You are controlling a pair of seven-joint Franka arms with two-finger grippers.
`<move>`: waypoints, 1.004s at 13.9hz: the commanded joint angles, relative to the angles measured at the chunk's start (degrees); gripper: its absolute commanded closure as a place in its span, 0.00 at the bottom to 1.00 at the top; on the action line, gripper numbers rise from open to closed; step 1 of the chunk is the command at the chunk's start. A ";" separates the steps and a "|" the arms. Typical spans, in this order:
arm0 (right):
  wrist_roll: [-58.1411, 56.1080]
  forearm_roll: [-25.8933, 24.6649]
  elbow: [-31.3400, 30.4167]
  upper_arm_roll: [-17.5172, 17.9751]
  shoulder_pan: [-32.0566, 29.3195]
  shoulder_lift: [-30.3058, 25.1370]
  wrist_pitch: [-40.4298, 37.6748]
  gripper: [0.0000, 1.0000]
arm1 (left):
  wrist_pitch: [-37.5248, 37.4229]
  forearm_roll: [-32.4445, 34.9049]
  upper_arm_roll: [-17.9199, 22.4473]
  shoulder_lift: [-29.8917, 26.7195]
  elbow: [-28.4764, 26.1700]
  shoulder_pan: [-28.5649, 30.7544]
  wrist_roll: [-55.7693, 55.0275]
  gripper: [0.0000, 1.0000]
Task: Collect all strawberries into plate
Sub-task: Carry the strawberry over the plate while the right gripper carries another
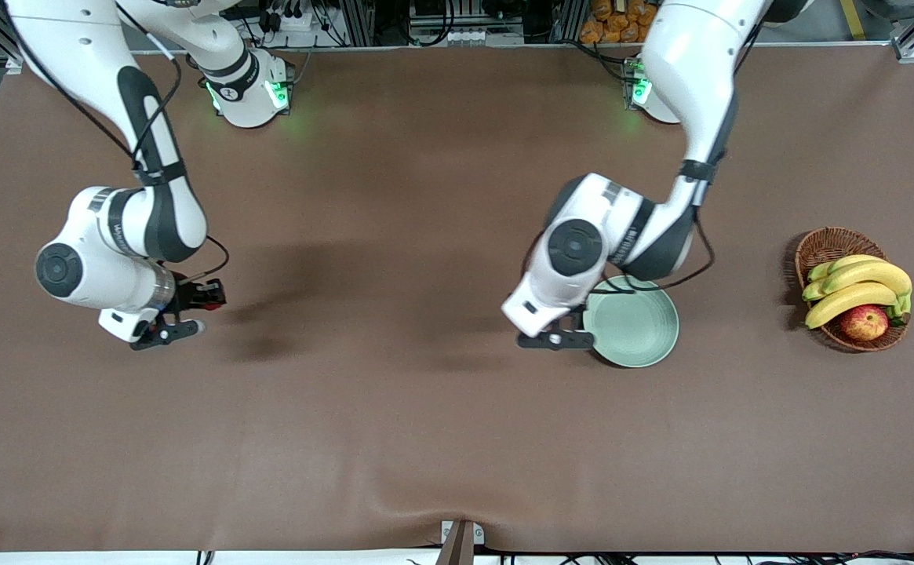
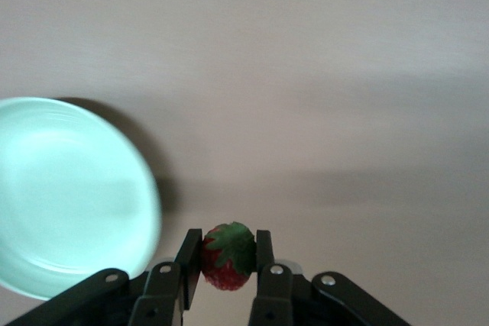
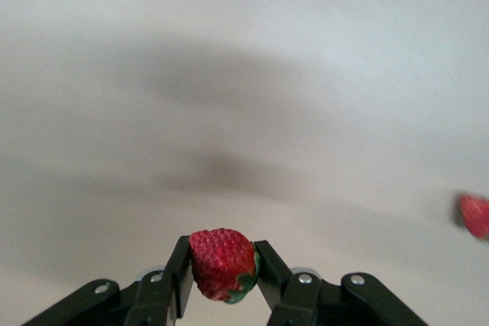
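Observation:
My left gripper [image 2: 227,243] is shut on a strawberry [image 2: 227,256] whose green cap shows between the fingers. It hangs over the brown cloth just off the rim of the pale green plate [image 2: 69,196], on the side toward the right arm's end. From the front, the left gripper [image 1: 578,318] is mostly covered by its own hand beside the plate [image 1: 637,329]. My right gripper [image 3: 221,253] is shut on a second strawberry [image 3: 221,263], over bare cloth at the right arm's end [image 1: 194,302]. A third strawberry [image 3: 475,215] lies on the cloth at the edge of the right wrist view.
A brown wicker basket [image 1: 825,243] with bananas [image 1: 857,286] and a red-yellow apple [image 1: 864,322] stands toward the left arm's end of the table. The cloth is wrinkled at the table's front edge [image 1: 457,510].

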 commanded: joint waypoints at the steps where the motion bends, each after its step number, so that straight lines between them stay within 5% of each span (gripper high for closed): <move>1: -0.61 4.76 5.01 0.59 4.51 1.78 -0.42 0.83 | 0.11 1.25 -0.50 -3.24 -4.92 5.34 6.03 0.82; 10: 0.18 26.39 23.84 3.58 17.79 18.48 2.11 0.83 | 6.68 4.50 -0.68 -0.52 -9.40 12.83 11.42 0.81; 12: 0.18 27.54 23.84 4.63 20.08 19.71 5.81 0.83 | 9.15 4.50 -0.68 0.62 -9.85 13.88 12.64 0.78; 14: 1.31 29.64 23.84 5.51 21.84 20.94 9.49 0.83 | 9.42 4.41 -0.68 0.72 -9.85 14.06 13.26 0.63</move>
